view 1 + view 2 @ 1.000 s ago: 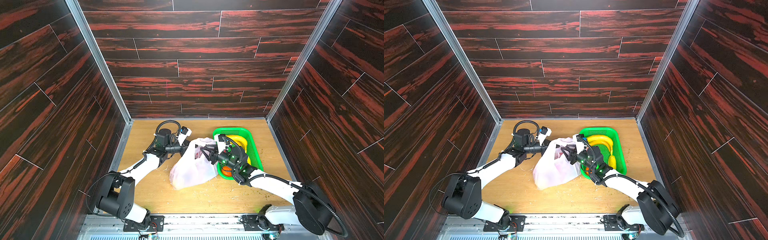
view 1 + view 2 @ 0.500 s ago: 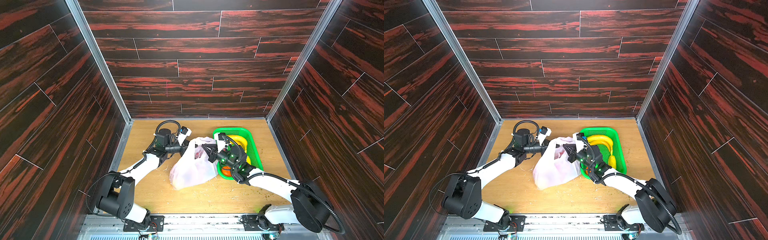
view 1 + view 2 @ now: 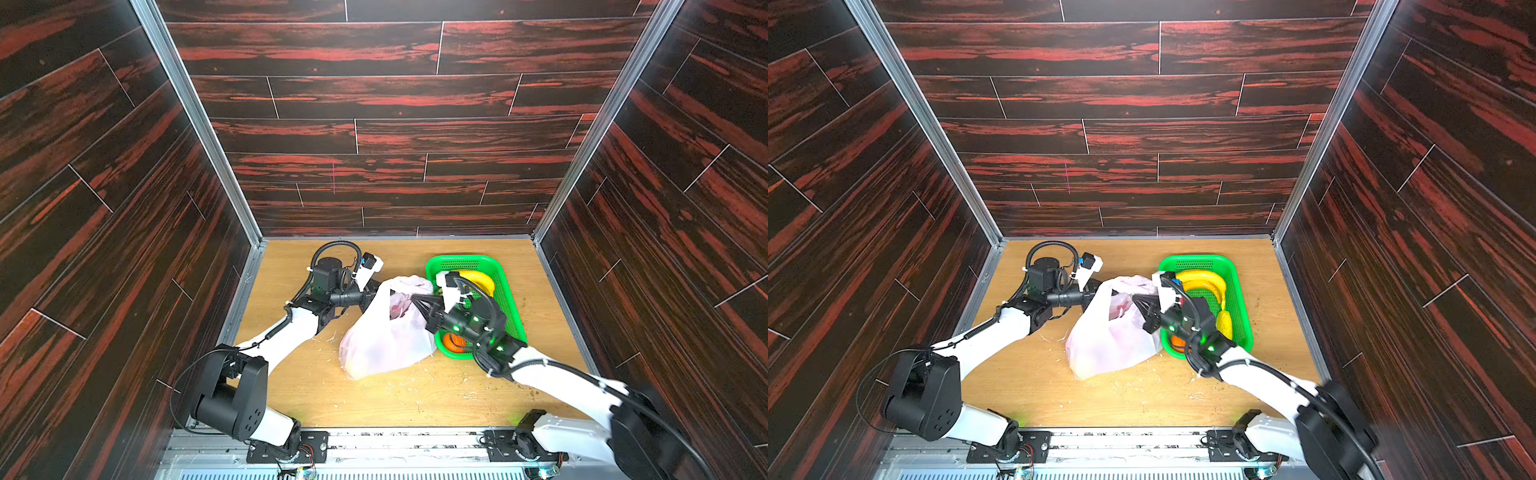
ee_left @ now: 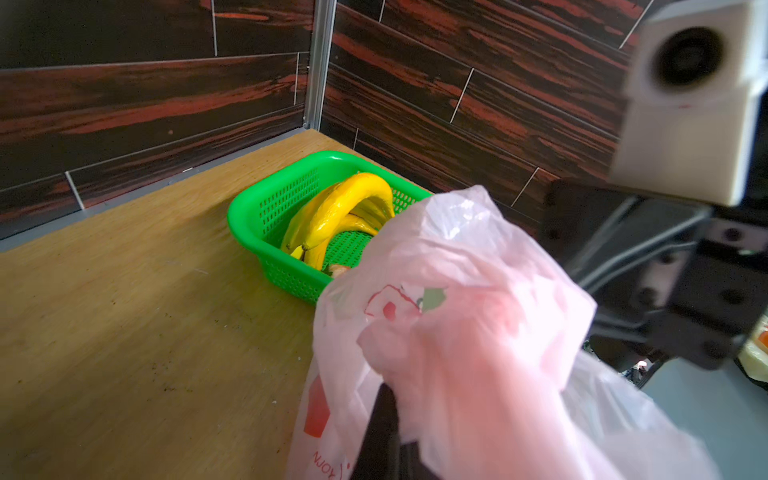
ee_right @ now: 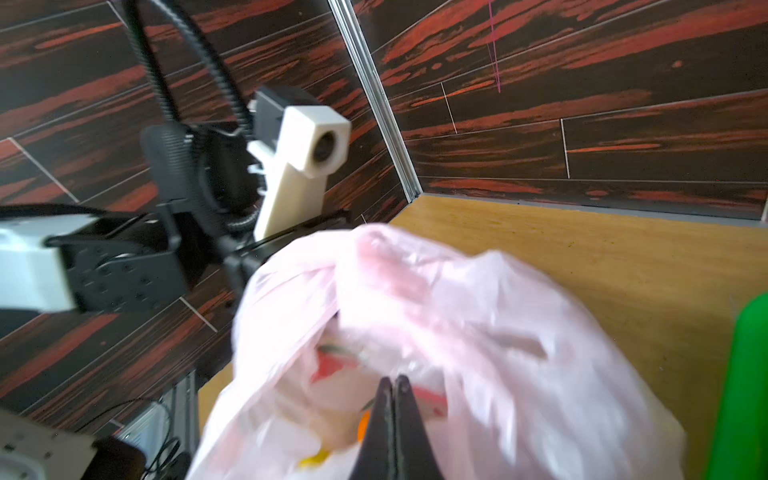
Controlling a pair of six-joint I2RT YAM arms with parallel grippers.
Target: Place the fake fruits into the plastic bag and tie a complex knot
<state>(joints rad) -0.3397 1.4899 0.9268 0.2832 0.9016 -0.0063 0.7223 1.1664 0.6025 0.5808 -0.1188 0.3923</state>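
Parked mid worktop (image 3: 291, 386): thin translucent pinkish plastic bag (image 3: 386, 340). Pinched on one rim by left fingers (image 4: 382, 415), with right fingers (image 5: 384, 415) pressed together beside it. Yellow banana bunch (image 3: 1204, 280) in green mesh basket (image 3: 457, 259), right edge.

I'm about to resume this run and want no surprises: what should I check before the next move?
1. Left gripper jaws shut on plastic bag: ok.
2. Right gripper pinching the bag's rim: cannot tell; jaws shut there.
3. Bag mouth open: ok.
4. Everything bagged: not ok; banana bunch and orange lie in green basket.
5. Knot tied: not ok.
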